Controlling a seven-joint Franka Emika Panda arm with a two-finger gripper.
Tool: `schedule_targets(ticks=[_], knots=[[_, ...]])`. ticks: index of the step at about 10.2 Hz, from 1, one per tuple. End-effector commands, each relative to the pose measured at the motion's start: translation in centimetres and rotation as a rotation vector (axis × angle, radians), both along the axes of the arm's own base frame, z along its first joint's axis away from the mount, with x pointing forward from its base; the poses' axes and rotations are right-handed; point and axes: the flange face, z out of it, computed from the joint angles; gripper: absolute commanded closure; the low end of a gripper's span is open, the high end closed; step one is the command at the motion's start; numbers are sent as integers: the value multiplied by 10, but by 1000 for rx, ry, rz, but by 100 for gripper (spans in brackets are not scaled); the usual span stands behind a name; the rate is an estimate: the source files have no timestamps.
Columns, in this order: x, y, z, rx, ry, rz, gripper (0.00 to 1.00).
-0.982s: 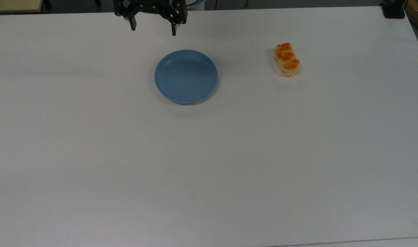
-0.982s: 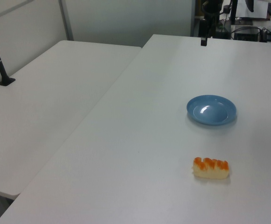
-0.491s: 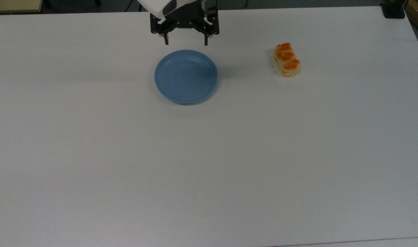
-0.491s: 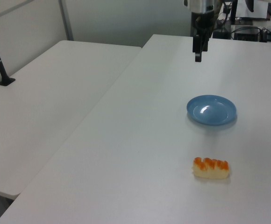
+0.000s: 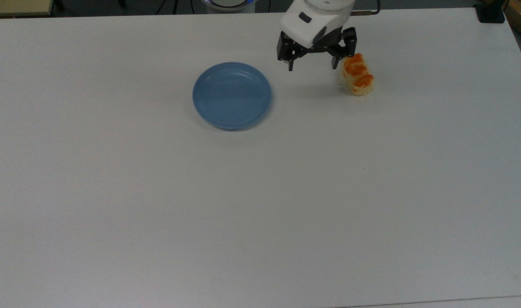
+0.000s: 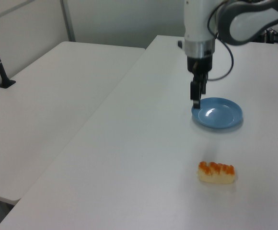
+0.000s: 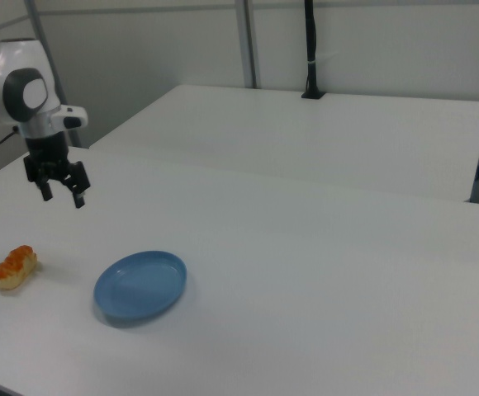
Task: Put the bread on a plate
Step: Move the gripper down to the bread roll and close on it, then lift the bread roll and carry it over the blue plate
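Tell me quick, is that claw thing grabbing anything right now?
Tool: open and holding nothing; it hangs above the table, with the bread lying loose on the table and the plate bare.

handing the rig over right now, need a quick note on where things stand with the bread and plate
Gripper: open, holding nothing, raised above the table, between the two items in the top view.
Bread: lying on the table, glazed side up, untouched, well apart from the plate, toward the top view's right.
Plate: nothing on it.
Done: nothing placed yet.
Left: lower over the bread, grasp it, carry it to the plate, release.
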Motion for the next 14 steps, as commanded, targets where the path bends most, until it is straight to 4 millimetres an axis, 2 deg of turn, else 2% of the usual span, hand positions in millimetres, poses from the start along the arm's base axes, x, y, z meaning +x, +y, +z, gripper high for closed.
schedule_targets(ticks=[1, 4, 5, 6, 7, 10, 11, 12, 14], knots=[[-22, 66, -38, 17, 6, 9, 0], [-62, 138, -80, 7, 24, 88, 0], [-74, 157, -95, -6, 27, 90, 0], [-79, 167, -111, -25, 25, 96, 0], [-79, 171, -125, -36, 22, 87, 0], [-91, 161, -158, -79, 44, 110, 0], [-96, 158, -166, -103, 47, 126, 4], [-98, 159, -168, -106, 49, 135, 13], [-101, 159, -170, -126, 41, 160, 41]])
